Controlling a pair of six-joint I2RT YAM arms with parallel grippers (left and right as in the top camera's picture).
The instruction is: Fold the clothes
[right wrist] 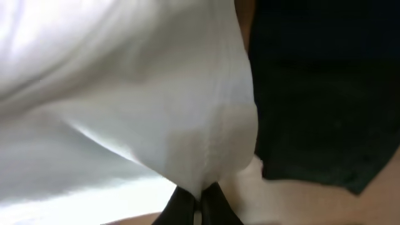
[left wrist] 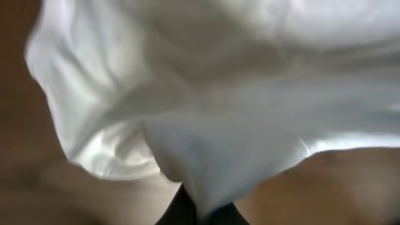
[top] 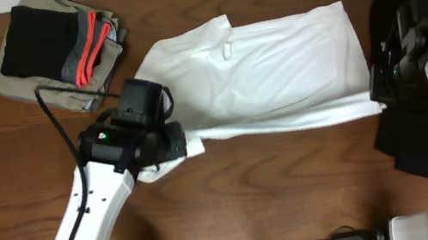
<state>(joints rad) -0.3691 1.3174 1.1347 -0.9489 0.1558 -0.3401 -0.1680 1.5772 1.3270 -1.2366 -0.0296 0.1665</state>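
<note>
A white T-shirt (top: pixel 266 67) lies spread across the middle of the brown table, its near edge pulled into a straight band between both arms. My left gripper (top: pixel 185 142) is shut on the shirt's near left corner; in the left wrist view the white cloth (left wrist: pixel 206 125) runs down into the pinched black fingertips (left wrist: pixel 181 212). My right gripper (top: pixel 376 97) is shut on the near right corner, and the right wrist view shows the hemmed cloth (right wrist: pixel 187 125) bunched into its closed fingertips (right wrist: pixel 178 209).
A folded stack of khaki, black and grey garments with red stripes (top: pixel 54 46) sits at the back left. A black garment (top: pixel 413 60) lies along the right side under my right arm, seen also in the right wrist view as dark cloth (right wrist: pixel 325 94).
</note>
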